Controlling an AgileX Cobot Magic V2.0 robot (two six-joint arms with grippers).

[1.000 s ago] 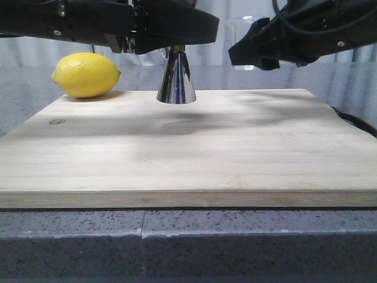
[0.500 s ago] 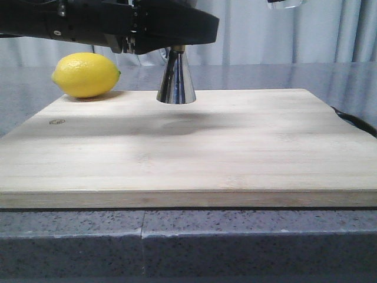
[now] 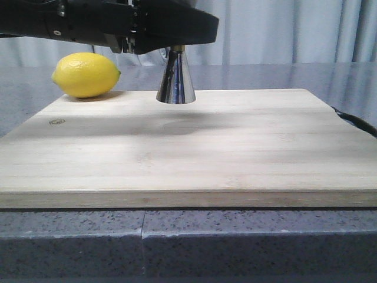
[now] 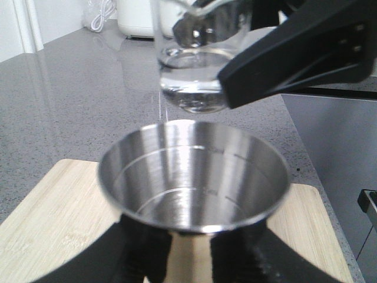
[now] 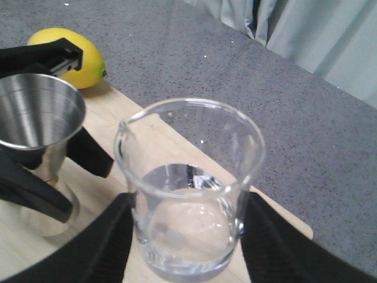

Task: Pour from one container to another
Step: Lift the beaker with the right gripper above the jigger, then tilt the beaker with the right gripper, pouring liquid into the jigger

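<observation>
Steel jigger (image 3: 176, 76) is held up above the wooden board (image 3: 188, 147) in the front view, its top hidden behind the left claw (image 3: 177, 36), a black body reaching in from the left. A lemon (image 3: 86, 74) lies on the board's far left corner. One second ago the right claw and the beaker showed at the upper right of this view; half a second ago only the beaker's base showed at the top edge; now neither appears. The jigger, lemon and left claw have not shifted.

Left wrist view: the left claw (image 4: 191, 250) is clenched on the jigger (image 4: 193, 174), black fingers (image 4: 141, 247) pressed to either side below the open cup. The cup's inside looks dry. The beaker (image 4: 197, 65) hangs above and beyond the jigger's rim, apart from it, with clear liquid in its base and a black right finger (image 4: 294, 50) against its side.

Right wrist view: the right claw (image 5: 188, 236) is grasping the beaker (image 5: 189, 188), fingers (image 5: 100, 244) on both sides. It is upright, roughly a third full, its lip toward the jigger (image 5: 41, 127), beside and above it. The lemon (image 5: 73, 56) lies beyond.
</observation>
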